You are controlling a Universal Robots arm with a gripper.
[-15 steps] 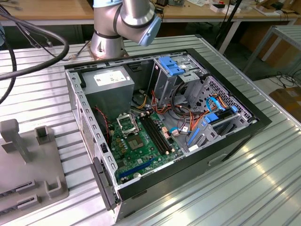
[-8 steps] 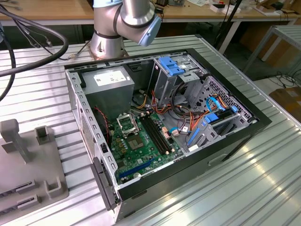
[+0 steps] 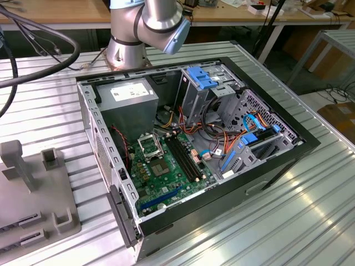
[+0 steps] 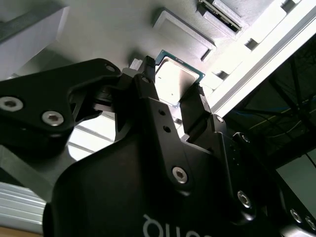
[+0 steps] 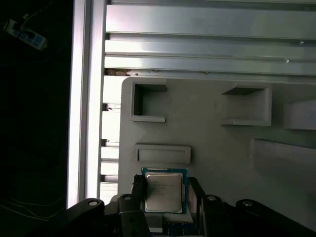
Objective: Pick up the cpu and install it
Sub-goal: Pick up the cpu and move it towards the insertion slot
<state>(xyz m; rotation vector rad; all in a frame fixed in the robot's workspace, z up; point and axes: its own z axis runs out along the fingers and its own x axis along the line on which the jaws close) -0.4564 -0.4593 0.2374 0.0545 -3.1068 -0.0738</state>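
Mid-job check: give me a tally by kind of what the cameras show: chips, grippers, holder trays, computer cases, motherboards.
cpu: 1
gripper: 1
grey holder tray: 1
computer case: 1
motherboard: 1
Total: 5

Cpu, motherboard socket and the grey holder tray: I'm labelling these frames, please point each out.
cpu (image 5: pixel 164 191), first wrist view, centre of its silvery face.
motherboard socket (image 3: pixel 148 145), exterior view, middle of the black square.
grey holder tray (image 5: pixel 212 148), first wrist view, bare flat surface.

Exterior view high, wrist views share cpu
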